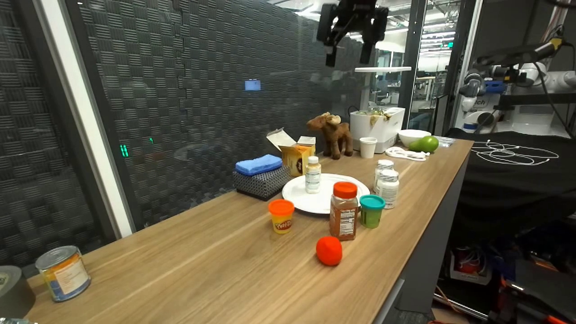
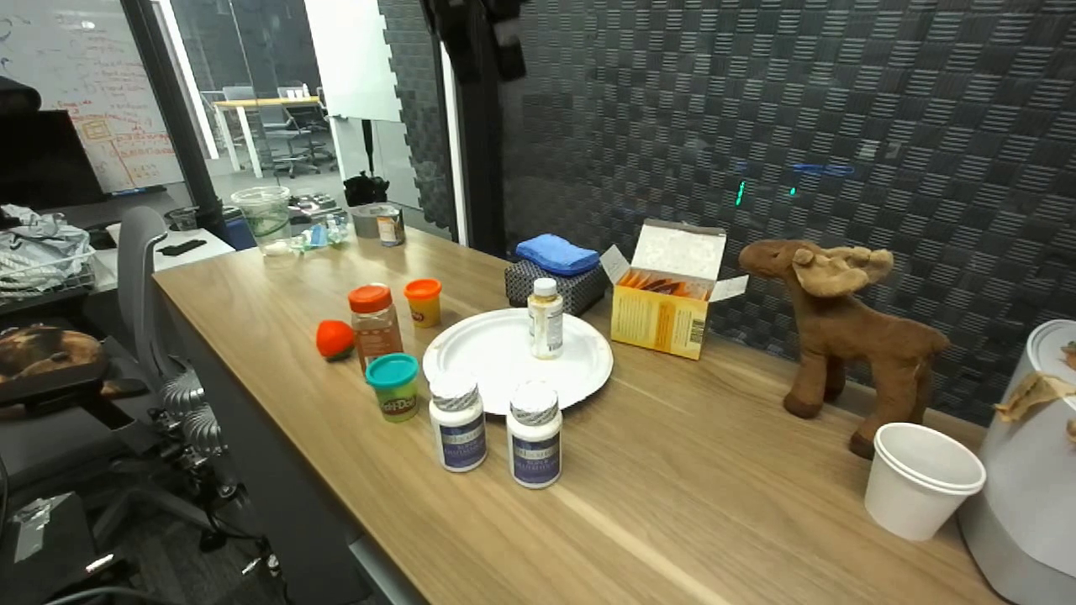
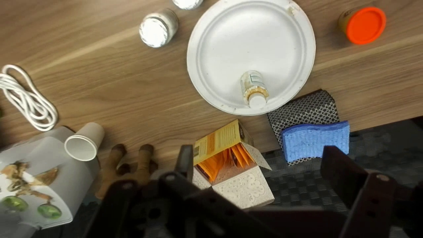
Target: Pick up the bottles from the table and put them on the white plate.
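The white plate (image 1: 298, 194) lies on the table and shows in all views. A small bottle with a white cap (image 1: 313, 177) stands on it, also in the wrist view (image 3: 253, 86). Two white bottles with blue labels, one (image 2: 461, 433) and another (image 2: 535, 445), stand upright on the table beside the plate. A red-lidded spice bottle (image 1: 344, 216) stands at the plate's edge, outside the wrist view. My gripper (image 1: 348, 57) is open and empty, high above the table. In the wrist view its fingers (image 3: 258, 153) are wide apart, with nothing between them.
An orange tub (image 1: 281, 218), a teal-lidded tub (image 2: 395, 391) and a red round object (image 1: 329, 250) stand near the plate. Behind it are an open yellow box (image 2: 660, 315), a blue sponge (image 3: 314, 140) on a patterned box, a plush moose (image 2: 849, 328) and white cups (image 2: 916, 487).
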### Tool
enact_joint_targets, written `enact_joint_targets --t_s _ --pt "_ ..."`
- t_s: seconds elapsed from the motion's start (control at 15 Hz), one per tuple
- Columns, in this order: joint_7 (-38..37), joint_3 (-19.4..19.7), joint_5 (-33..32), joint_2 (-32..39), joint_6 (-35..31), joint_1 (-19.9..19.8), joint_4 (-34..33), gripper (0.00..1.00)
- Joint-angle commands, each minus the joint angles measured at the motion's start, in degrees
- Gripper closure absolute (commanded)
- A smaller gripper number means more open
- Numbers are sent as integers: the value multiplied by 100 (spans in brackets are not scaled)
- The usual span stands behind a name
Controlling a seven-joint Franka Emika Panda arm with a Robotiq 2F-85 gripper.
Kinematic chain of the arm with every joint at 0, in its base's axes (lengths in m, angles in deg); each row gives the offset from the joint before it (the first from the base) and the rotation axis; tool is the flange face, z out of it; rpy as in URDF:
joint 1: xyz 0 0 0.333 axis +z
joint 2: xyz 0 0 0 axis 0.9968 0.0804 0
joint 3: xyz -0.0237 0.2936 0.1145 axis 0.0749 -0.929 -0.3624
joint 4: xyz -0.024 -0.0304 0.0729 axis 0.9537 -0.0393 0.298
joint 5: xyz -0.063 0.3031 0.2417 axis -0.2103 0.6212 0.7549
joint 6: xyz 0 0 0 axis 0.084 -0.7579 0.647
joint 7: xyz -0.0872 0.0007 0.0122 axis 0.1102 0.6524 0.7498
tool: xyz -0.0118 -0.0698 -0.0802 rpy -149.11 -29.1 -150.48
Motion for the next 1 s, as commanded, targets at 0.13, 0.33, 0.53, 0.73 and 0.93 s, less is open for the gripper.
enact_joint_targets --t_s 0.13,0.33,0.53,0.73,0.93 --pt "539 -73 47 -1152 1340 -219 13 0" --pt "869 67 41 -1281 1520 -349 169 0" --pt "1244 276 100 -1096 1341 -483 417 0" --pt "1651 481 331 -773 1219 -546 611 0" --pt "1833 534 447 -506 1041 -599 876 0"
